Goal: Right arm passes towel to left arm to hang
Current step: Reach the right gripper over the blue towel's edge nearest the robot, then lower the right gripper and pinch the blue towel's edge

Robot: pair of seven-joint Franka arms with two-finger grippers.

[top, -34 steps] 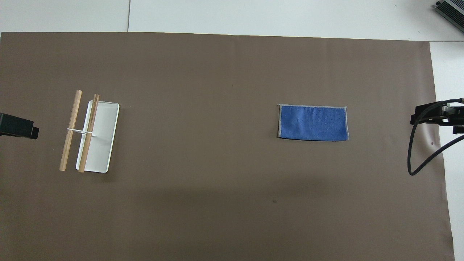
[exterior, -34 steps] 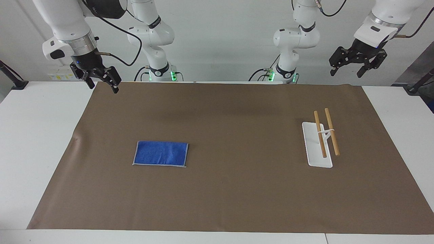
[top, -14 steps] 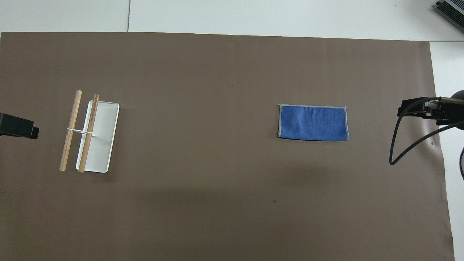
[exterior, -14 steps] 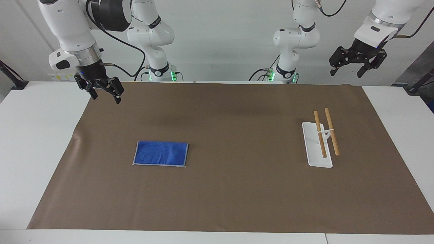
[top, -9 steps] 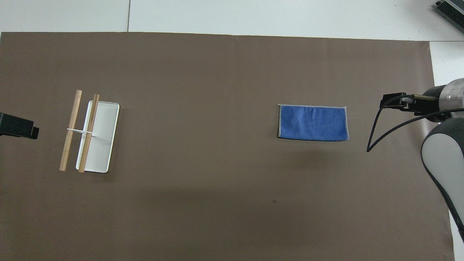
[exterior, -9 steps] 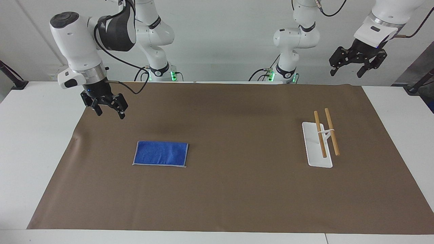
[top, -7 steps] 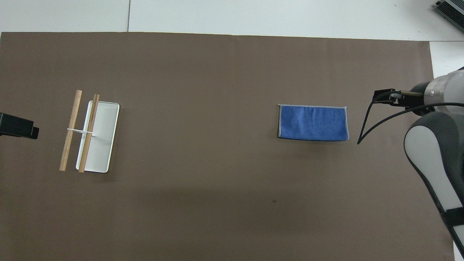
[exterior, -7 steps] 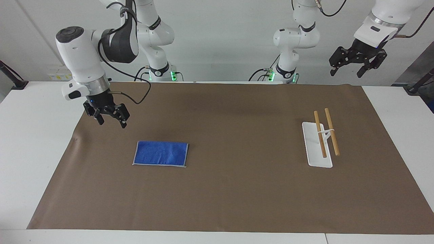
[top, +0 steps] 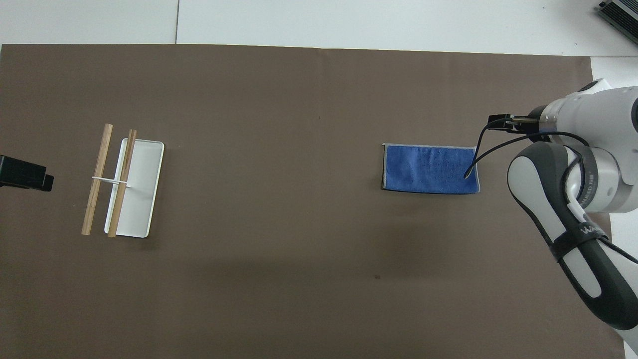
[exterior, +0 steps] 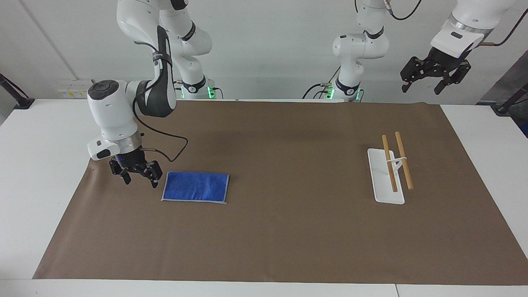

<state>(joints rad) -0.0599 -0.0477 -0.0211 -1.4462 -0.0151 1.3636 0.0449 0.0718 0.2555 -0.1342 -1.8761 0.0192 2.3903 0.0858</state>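
1. Now the right gripper [exterior: 140,180], jaws spread and empty, has come down from near the mat's robot-side edge to just beside the towel [exterior: 195,187], low over the brown mat [exterior: 288,231].
2. Towel: unmoved, flat on the mat toward the right arm's end of the table [exterior: 37,165].
3. Left gripper [exterior: 425,87]: unchanged, waiting raised with jaws spread, well apart from the rack [exterior: 390,173].

Your right gripper [exterior: 140,180] hangs low at the facing view's middle left, fingers spread, while your left gripper [exterior: 423,86] waits spread at upper right.
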